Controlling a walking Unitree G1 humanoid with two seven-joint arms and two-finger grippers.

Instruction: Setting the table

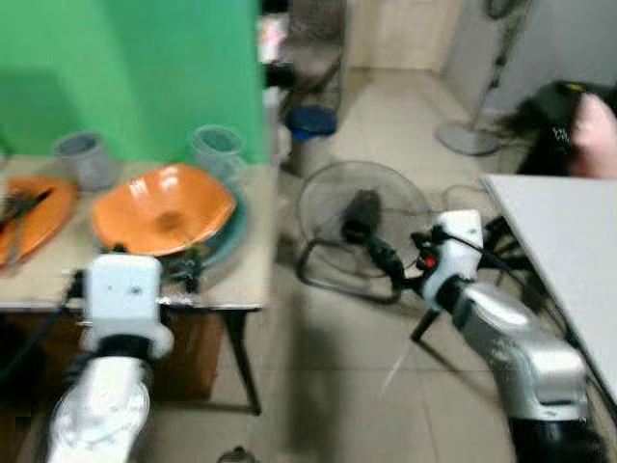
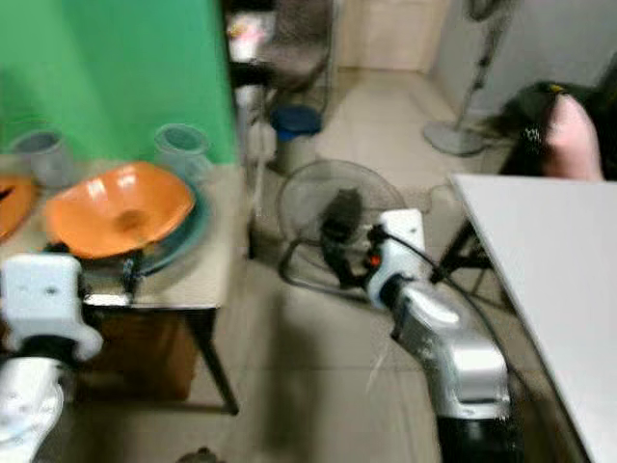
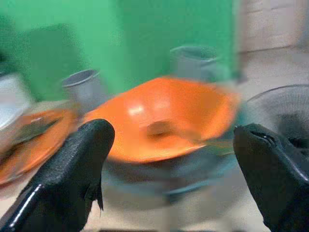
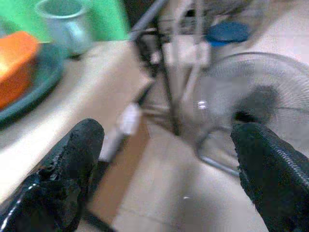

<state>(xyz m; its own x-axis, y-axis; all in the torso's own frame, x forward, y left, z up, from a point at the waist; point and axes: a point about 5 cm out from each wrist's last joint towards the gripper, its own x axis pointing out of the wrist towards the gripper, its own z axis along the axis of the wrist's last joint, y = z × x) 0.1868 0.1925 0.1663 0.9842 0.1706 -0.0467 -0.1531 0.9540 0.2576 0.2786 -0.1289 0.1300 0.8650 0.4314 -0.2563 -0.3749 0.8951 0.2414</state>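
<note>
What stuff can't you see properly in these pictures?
- What lies on the orange plate: dark shapes, too blurred in the left eye view, and the frame edge cuts the plate.
- Teal dish under the orange bowl: mostly covered by the bowl.
- Inside the two grey cups: too blurred to tell.
- Person by the white table: cut off by the edge.
- Left gripper fingers: motion blur smears everything between them.

At left of the frame sit 2 grey cups [image 1: 85, 156] [image 1: 218, 148], 1 orange bowl [image 1: 164, 208] on 1 teal plate [image 1: 229, 241], and 1 orange plate [image 1: 34, 217]. 2 fans: 1 floor fan [image 1: 362, 224] at centre, 1 pedestal fan [image 1: 472, 135] upper right. 2 tables [image 1: 241, 280] [image 1: 569, 241].
</note>
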